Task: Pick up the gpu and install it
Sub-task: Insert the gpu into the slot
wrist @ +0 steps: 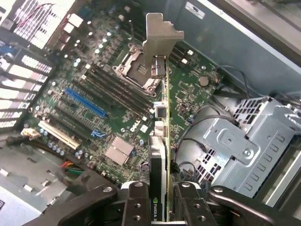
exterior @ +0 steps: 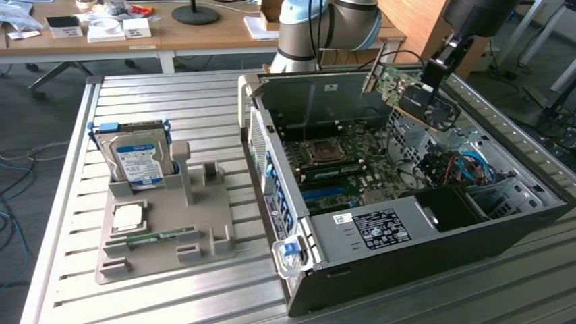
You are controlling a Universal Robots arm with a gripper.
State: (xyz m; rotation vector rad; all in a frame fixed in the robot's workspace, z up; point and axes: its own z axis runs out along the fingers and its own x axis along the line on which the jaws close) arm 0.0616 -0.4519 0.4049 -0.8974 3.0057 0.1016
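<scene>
1. Gripper (wrist: 162, 207): closed on the gpu (wrist: 160, 155). One finger (wrist: 136, 207) is pressed to each face of the card, at its fan end.
2. From the wrist, the gpu is seen edge-on. Its silver bracket (wrist: 159, 37) is at the end far from the fingers.
3. Exterior view: the gpu is held in the air, tilted, over the open case (exterior: 405, 270), at about 1 o'clock from the motherboard (exterior: 351, 158). It is not seated in any slot.
4. On the motherboard beneath the card, an open CPU socket (wrist: 136, 70) and a blue slot (wrist: 84, 102) are noted. A grey drive cage (wrist: 244, 146) is seen beside the board.
5. The arm (exterior: 324, 27) is seen at 12 o'clock from the case.
6. A grey holder (exterior: 207, 243) lies at 9 o'clock from the case, on the slatted table (exterior: 180, 101), well apart from the gripper.
7. A hard drive (exterior: 135, 158) is stood upright at the holder's 12 o'clock end. A RAM stick (exterior: 158, 236) is stood on its long edge toward its 6 o'clock end.
</scene>
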